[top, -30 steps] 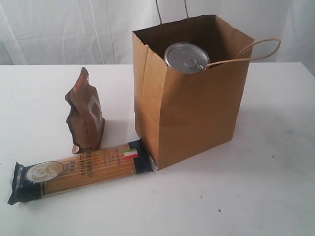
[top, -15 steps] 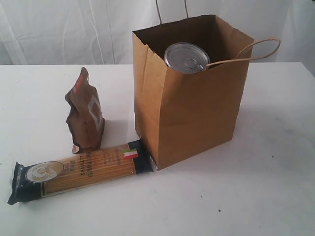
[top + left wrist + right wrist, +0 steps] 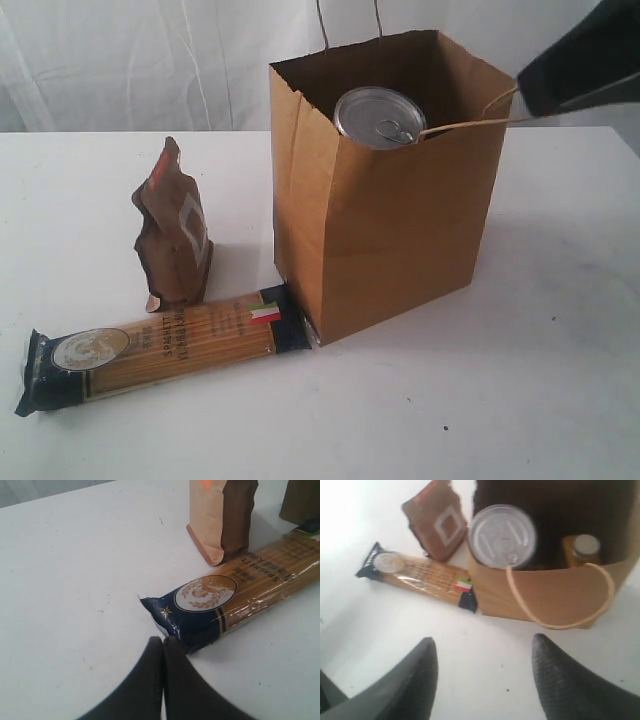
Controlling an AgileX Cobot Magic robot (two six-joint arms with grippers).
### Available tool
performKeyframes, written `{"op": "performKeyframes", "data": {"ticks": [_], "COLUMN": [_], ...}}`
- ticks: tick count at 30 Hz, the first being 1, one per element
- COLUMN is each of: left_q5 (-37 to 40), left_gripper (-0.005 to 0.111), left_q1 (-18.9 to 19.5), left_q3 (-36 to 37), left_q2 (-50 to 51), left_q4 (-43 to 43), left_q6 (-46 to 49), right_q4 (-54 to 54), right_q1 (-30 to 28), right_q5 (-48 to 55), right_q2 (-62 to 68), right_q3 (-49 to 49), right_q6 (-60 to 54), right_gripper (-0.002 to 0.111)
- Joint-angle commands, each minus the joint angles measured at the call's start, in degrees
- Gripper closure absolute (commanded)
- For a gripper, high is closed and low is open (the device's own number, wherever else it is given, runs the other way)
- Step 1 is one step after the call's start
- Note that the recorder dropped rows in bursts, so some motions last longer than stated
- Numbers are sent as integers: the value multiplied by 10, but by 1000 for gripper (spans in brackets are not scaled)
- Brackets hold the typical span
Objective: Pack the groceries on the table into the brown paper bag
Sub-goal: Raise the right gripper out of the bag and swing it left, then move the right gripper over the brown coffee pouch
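Brown paper bag upright on the table, zigzag rim open. Inside: silver pull-tab can up high, yellow bottle with white cap lower. At its base corner, spaghetti packet lying flat; beside the bag, brown pouch upright. Left gripper pinched closed, empty. Right gripper right of the bag, near its handle, jaws apart, empty.

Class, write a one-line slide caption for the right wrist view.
Open right gripper hovers near a paper bag holding a can and bottle; spaghetti and pouch sit outside.

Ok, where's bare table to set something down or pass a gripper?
Free: white tabletop right of and in front of the tall brown paper bag; also left of the small brown pouch. Crowded: pouch, long spaghetti packet and bag's left corner bunch together.
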Motion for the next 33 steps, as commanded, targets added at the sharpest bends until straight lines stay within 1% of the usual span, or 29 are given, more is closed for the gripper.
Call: {"op": "performKeyframes", "data": {"ticks": [1,6,15,23,33], "left_q5": [2,2,2,2,2], "left_gripper": [107,107,107,107,107], "left_q1": [2,2,2,2,2], "left_q3": [1,1,1,1,1], "left_q2": [-3,-3,-3,-3,-3], "left_q4": [-1,-1,-1,-1,-1], "left_q6": [-1,-1,-1,-1,-1], "right_q4": [73,98,98,98,98], "right_q1": [-6,15,67,131,226], "right_q5": [-1,-1,-1,-1,-2], "right_q2": [0,12,56,95,168], "right_q3": [38,58,59,59,43], "right_q6": [-67,-93,-110,-131,-139], "right_gripper": [56,56,56,56,56]}}
